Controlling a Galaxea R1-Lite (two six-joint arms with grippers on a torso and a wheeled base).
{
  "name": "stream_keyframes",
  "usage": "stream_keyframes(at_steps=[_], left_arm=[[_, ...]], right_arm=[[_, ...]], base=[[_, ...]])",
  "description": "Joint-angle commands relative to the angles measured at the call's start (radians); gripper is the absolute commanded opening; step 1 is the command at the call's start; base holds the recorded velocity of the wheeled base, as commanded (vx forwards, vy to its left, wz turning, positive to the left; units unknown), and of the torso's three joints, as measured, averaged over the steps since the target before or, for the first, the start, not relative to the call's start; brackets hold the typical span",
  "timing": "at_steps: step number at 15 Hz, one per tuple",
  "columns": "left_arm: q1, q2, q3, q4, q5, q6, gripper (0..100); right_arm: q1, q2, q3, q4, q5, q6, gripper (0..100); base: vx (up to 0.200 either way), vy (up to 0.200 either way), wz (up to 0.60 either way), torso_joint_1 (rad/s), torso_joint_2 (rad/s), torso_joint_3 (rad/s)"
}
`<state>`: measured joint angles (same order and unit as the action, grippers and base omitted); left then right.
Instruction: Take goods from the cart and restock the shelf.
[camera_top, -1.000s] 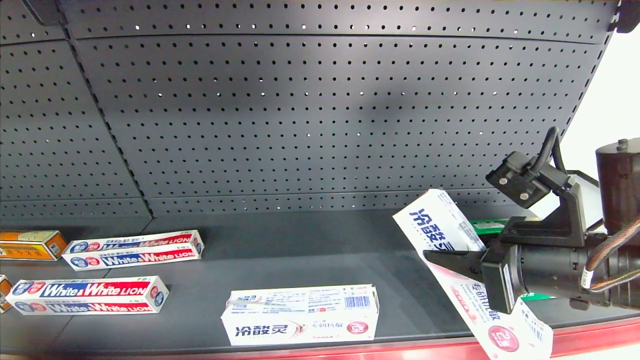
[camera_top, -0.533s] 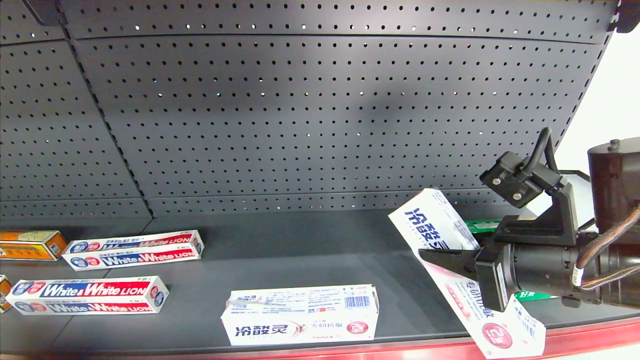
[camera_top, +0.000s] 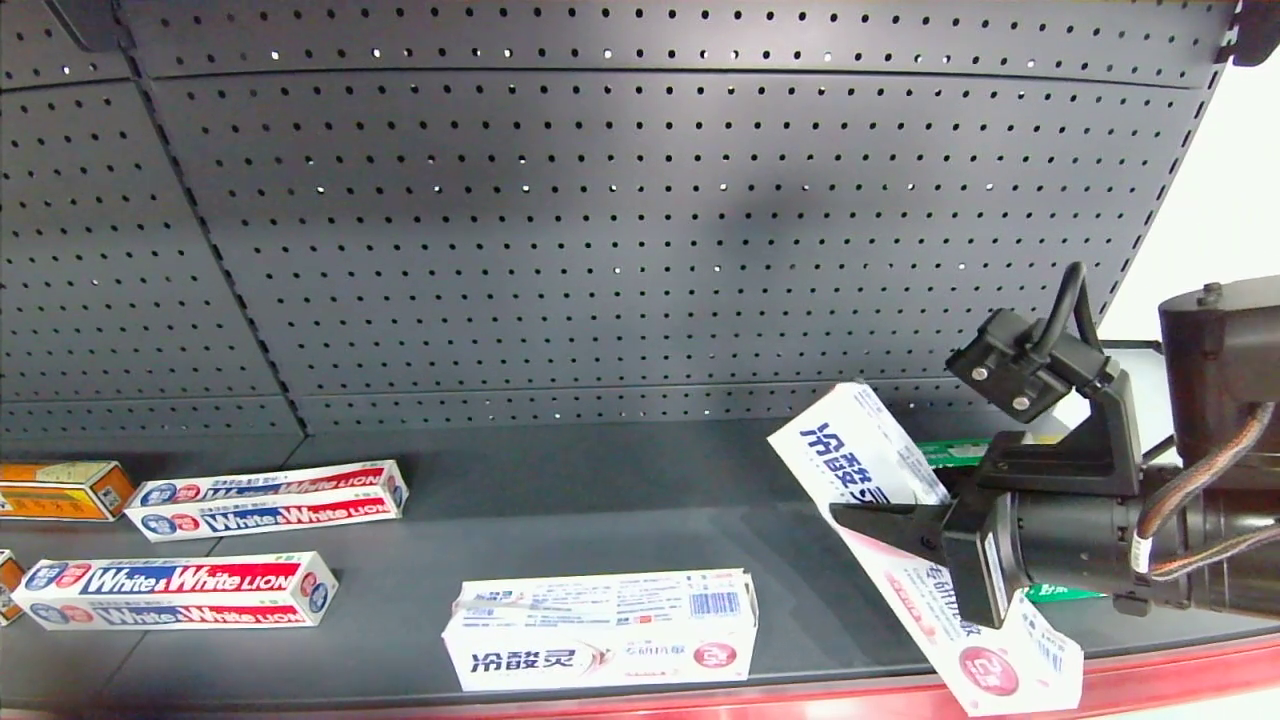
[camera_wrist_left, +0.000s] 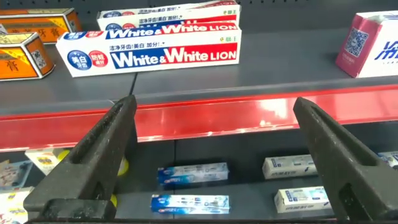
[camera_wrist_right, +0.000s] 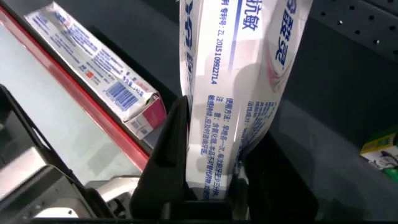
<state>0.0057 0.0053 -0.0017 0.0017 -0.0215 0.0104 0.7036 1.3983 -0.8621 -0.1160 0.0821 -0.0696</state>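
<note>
Dark perforated back panel (camera_top: 640, 250) behind and above right gripper (camera_top: 868, 512). Far to that gripper's left: rear red-white-blue box (camera_top: 265, 497), front red-white-blue box (camera_top: 175, 590), orange box (camera_top: 60, 488) beside the rear one. Green box (camera_top: 950, 452) just behind the gripper, partly hidden. Beyond left gripper (camera_wrist_left: 214, 106), on a lower tier: blue-white boxes (camera_wrist_left: 191, 175), white boxes (camera_wrist_left: 289, 167).

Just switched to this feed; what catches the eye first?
The right gripper clamps a white toothpaste box, tilted above the right front of the shelf. A matching box lies flat at the front middle, with red-and-white boxes at the left.
</note>
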Motion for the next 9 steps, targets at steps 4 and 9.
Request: stream_keyframes(at_steps=[4, 9], left_arm=[[0.0, -0.005, 0.0, 0.0, 0.0, 0.0, 100], [0.0, -0.005, 0.0, 0.0, 0.0, 0.0, 100]], right_arm=[[-0.021, 0.044, -0.067, 0.03, 0.001, -0.075, 0], [-0.044, 0.12, -0.189, 0.13, 0.034, -0.202, 0]], base=[[0.0, 0.0, 0.0, 0.0, 0.0, 0.0], [0.0, 0.0, 0.0, 0.0, 0.0, 0.0]])
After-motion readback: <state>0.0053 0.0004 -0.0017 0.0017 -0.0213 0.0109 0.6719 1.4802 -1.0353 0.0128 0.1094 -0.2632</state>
